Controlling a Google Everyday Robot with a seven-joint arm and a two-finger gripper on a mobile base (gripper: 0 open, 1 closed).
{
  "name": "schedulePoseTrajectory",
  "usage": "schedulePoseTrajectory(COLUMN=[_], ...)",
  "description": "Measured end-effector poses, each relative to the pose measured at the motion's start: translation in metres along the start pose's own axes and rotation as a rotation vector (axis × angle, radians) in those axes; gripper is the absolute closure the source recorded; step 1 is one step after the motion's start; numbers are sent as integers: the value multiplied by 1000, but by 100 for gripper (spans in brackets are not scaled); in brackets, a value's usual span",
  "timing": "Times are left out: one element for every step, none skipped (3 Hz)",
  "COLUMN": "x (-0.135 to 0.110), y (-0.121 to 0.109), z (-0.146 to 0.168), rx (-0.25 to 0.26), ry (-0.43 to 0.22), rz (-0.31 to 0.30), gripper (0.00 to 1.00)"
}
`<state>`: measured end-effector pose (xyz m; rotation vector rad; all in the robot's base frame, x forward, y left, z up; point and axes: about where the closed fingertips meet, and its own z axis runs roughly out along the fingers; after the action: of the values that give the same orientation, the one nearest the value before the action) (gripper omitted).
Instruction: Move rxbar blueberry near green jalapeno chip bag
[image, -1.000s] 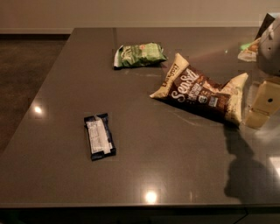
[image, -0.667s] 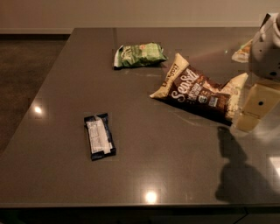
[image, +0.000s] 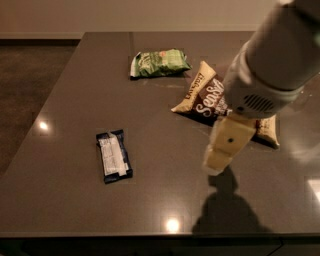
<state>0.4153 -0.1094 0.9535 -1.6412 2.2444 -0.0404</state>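
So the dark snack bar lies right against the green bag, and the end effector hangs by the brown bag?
No: the camera view shows the snack bar alone at front left, well apart from the green bag. The end effector does hang by the brown bag.

Navy, white-labelled rxbar blueberry (image: 114, 155) lies flat front-left — crinkled green jalapeno chip bag (image: 159, 63) well behind — end effector (image: 216, 165) hovers right.

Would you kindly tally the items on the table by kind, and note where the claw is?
Chip bags: 2, the green bag and the brown bag.
Snack bars: 1, the navy bar.
Total: 3.
The claw hovers in front of the brown bag, right of the navy bar.
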Motion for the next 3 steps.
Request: schedulePoseTrajectory(x=[-28, -51, -68], y=[17, 24, 27], z=[22, 49, 75], rx=[-34, -96, -150], ry=[-22, 5, 42], rz=[49, 89, 143], gripper=[0, 0, 0])
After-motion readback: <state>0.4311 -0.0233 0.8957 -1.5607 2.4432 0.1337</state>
